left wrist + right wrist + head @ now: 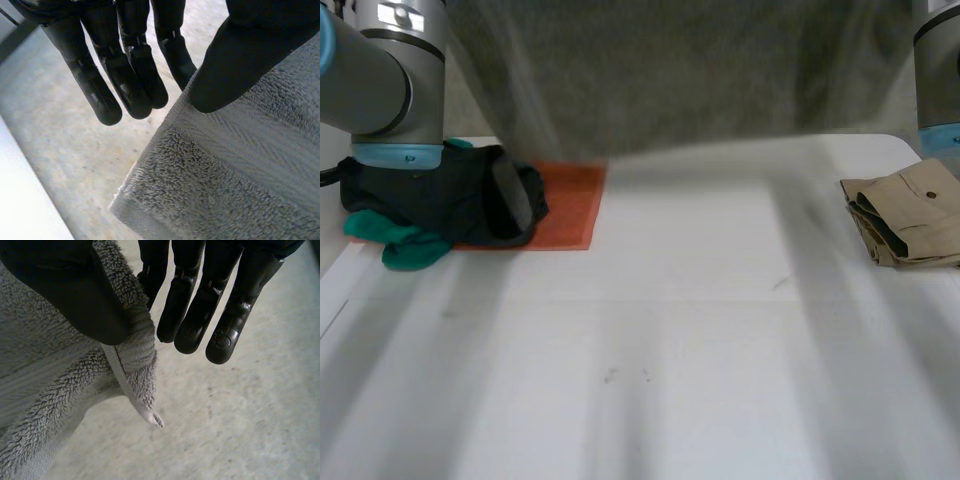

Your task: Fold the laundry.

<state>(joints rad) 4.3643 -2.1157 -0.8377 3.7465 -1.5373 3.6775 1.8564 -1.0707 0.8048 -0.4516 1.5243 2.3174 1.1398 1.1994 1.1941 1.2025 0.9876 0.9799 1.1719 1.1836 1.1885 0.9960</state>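
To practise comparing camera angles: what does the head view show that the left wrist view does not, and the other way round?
Head view alone: a dark clothes pile on an orange cloth by the left arm, a folded khaki garment at the right, and the white table between them. Left wrist view alone: the left hand, its thumb clamping the grey towel near a corner, fingers straight. Both: the grey towel, held up above the table.
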